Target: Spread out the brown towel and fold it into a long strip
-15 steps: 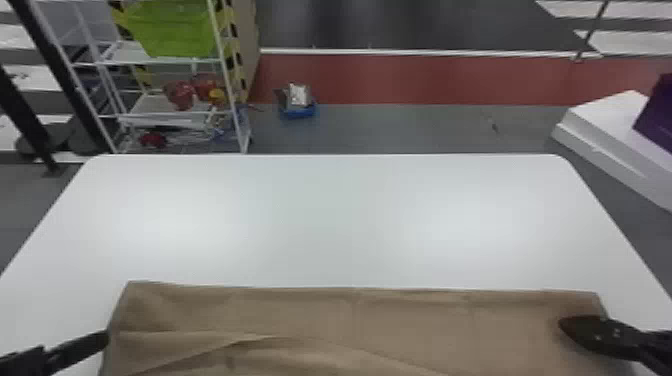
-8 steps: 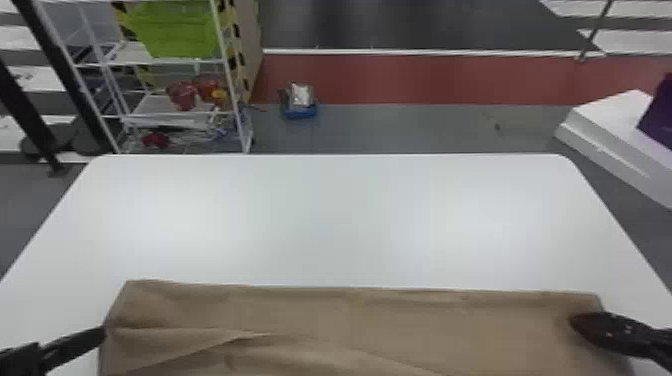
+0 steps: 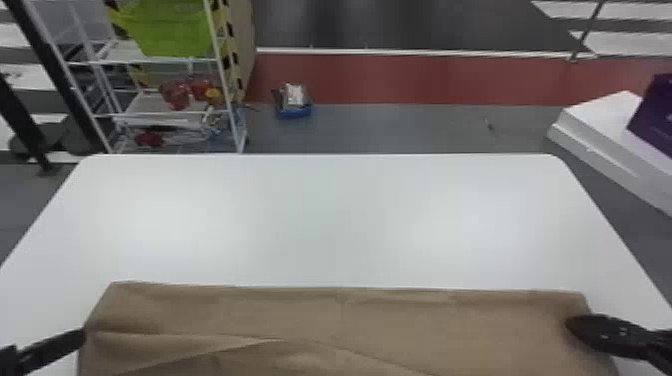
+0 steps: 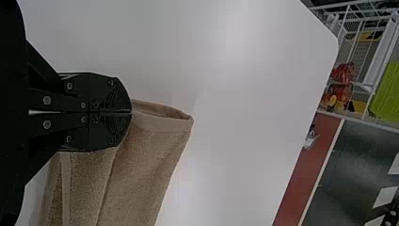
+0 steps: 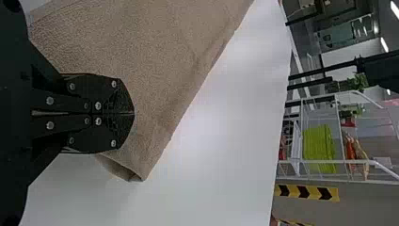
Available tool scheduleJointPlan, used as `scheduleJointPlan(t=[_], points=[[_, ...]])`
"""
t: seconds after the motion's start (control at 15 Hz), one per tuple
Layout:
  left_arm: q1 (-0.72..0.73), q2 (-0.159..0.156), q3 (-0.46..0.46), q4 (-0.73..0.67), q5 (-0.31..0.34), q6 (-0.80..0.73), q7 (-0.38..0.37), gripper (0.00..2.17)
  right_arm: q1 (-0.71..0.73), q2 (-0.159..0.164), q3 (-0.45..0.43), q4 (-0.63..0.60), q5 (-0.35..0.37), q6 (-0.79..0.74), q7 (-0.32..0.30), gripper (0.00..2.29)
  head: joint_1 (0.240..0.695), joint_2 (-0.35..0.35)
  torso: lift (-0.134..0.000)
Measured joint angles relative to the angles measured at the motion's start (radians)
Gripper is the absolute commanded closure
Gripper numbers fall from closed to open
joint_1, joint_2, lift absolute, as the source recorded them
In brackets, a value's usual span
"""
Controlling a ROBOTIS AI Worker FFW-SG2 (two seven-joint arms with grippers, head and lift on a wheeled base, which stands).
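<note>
Brown towel [image 3: 400, 320] laid wide across the near part of the white table [image 3: 325, 215], far edge nearly straight, creases raised toward its left end. Layers can be seen at both far corners, so some folding is judged done.

Left gripper [image 4: 131, 112]: fingers pressed together at the towel's left edge, cloth apparently pinched, with wrinkles fanning out from the tips. Right gripper [image 5: 133, 113]: fingers pressed together over the cloth near its right edge; whether any is nipped cannot be told.

Handling, as judged: light, soft, limp, nappy rather than slippery, not fragile. Best held by the hemmed corners, all layers taken at once, both ends lifted evenly; otherwise the middle may sag or the layers slide.

Containers: lime-green bin [image 3: 172, 30] held on a white wire rack [image 3: 150, 61], contents not made out; red items [image 3: 175, 94] kept on a lower shelf; blue tray [image 3: 294, 114] set on the floor, a silvery item [image 3: 295, 95] in it.
</note>
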Motion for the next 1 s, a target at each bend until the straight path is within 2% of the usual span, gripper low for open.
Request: scheduleJointPlan(t=[0.27,0.47,0.53,0.6,0.73,0.8,0.87,1.0], points=[[-0.004,0.0,0.001,-0.012,-0.071,0.001,0.0,1.79,0.004,-0.004,-0.004,0.002,0.003,-0.001,0.0,1.95,0.695,0.016,-0.123],[-0.004,0.0,0.002,-0.026,-0.088,0.021,-0.012,1.78,0.009,-0.004,-0.009,0.001,0.002,-0.004,0.0,1.95,0.695,0.019,-0.123],[-0.003,0.0,0.002,-0.033,-0.089,0.03,-0.015,1.67,0.012,-0.004,-0.012,-0.003,-0.003,-0.004,0.0,1.94,0.695,0.017,-0.123],[-0.002,0.0,0.002,-0.037,-0.087,0.038,-0.016,1.43,0.017,-0.004,-0.017,-0.009,-0.012,-0.002,0.0,1.77,0.695,0.015,-0.123],[-0.001,0.0,0.0,-0.042,-0.079,0.043,-0.017,0.56,0.032,-0.002,-0.045,-0.034,-0.047,0.02,0.0,1.06,0.695,-0.003,-0.123],[-0.001,0.0,0.0,-0.042,-0.075,0.044,-0.022,0.37,0.038,-0.001,-0.063,-0.049,-0.066,0.037,0.0,0.72,0.695,-0.013,-0.123],[-0.001,0.0,0.0,-0.042,-0.071,0.044,-0.025,0.17,0.042,-0.001,-0.077,-0.061,-0.075,0.05,0.0,0.52,0.695,-0.021,-0.123],[-0.003,0.0,0.002,-0.042,-0.055,0.044,-0.025,0.14,0.043,-0.002,-0.104,-0.074,-0.08,0.072,0.0,0.48,0.695,-0.039,-0.123]])
